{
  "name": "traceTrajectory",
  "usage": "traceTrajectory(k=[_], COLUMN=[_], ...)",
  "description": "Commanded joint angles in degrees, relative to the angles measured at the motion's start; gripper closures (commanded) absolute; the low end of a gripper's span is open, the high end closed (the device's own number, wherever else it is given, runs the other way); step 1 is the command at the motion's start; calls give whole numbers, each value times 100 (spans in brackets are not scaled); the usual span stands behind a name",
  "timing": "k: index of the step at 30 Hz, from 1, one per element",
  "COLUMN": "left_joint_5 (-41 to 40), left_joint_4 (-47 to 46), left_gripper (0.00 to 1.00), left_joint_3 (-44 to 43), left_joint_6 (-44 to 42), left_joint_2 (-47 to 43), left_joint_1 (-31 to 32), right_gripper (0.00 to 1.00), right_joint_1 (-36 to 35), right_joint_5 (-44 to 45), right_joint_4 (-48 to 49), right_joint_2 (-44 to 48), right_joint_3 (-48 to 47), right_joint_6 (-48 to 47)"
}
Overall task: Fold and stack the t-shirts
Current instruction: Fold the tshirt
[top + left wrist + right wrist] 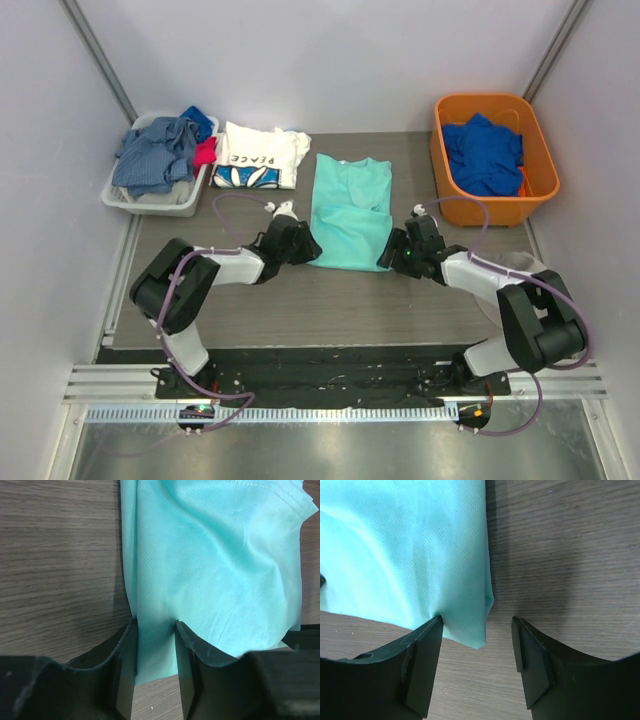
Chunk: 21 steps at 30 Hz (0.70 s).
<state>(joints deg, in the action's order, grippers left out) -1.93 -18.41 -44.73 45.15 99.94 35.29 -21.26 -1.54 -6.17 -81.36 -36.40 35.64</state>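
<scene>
The mint-teal t-shirt [350, 208] lies lengthwise on the table's middle, its sides folded in and its collar at the far end. The white "PEACE" t-shirt [262, 157] lies folded to its far left. My left gripper [301, 246] is at the teal shirt's near left corner. In the left wrist view its jaws [155, 626] are open, with the corner of the teal shirt [215, 570] lying flat between them. My right gripper [391, 251] is at the near right corner. Its jaws [477, 621] are wide open around the tip of the teal shirt [405, 550].
A white basket [117, 197] at the far left holds grey-blue clothes [155, 155]. An orange bin [545, 150] at the far right holds a royal blue garment [484, 155]. Bare wood table [350, 300] lies between the arms and the shirt.
</scene>
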Motion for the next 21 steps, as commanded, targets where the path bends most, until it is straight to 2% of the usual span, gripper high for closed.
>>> traceTrajectory(k=[1,3,5,6,7,8,9,10,13,18,21], left_joint_5=[176,176,176,176,332,351,369,387,413,247,-341], left_joint_4=[-198,-233,-250,-259,-259,-259,-259,-250,-198,285,751], left_gripper=[63,64,69,71,78,82,85,93,99,100,100], left_joint_3=[-71,-36,-18,-1,17,8,34,61,201,561,711], left_joint_6=[108,152,170,179,188,188,196,214,293,381,477], left_joint_2=[131,131,131,131,131,114,96,52,-175,-721,-1177], left_joint_1=[31,31,31,31,31,31,31,31,57,548,1128], right_gripper=[35,35,45,54,86,99,99,99,99,99,99], right_joint_1=[-10,-10,-10,-10,-10,-10,-10,-10,-10,-10,-98], right_joint_5=[128,128,128,119,119,119,102,49,110,523,567], right_joint_4=[213,222,257,266,266,240,240,240,-41,-858,-1315], right_joint_2=[-143,-161,-178,-178,-196,-196,-187,-178,6,821,1479], right_joint_3=[-192,-218,-218,-209,-209,-218,-209,-201,-183,177,493], right_joint_6=[-198,-206,-206,-198,-198,-180,-189,-189,-75,241,505])
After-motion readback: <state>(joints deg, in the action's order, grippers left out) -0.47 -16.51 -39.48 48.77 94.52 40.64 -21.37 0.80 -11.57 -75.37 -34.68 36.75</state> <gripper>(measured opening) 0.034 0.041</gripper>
